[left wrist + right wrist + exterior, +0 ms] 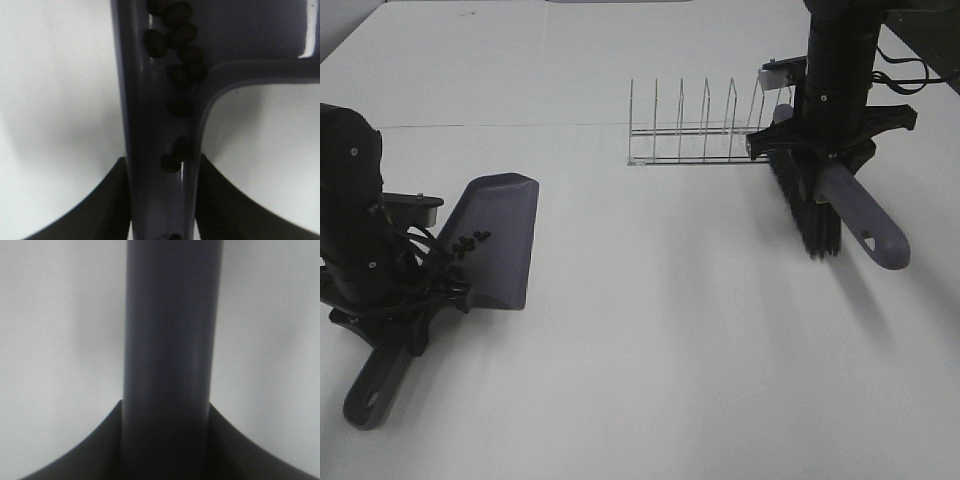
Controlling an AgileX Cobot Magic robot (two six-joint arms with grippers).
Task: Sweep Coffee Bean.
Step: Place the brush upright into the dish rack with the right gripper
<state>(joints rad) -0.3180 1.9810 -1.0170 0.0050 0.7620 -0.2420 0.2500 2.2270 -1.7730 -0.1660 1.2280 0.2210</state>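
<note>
A grey-purple dustpan (502, 235) lies on the white table at the left, its lip pointing to the far side. Several tiny dark coffee beans (470, 243) sit inside it at the handle end; in the left wrist view the beans (180, 65) lie along the dustpan's handle channel (145, 125). My left gripper (410, 315) is shut on the dustpan handle, which also shows in the left wrist view (162, 205). My right gripper (825, 165) is shut on the grey handle (865, 220) of a brush with black bristles (807, 215), held at the right. The right wrist view shows that handle (170, 340) between the jaws.
A wire dish rack (695, 130) stands at the back centre, just left of the right arm and the brush. A dark cable (910, 70) and the table's edge lie at the far right. No loose beans show on the tabletop.
</note>
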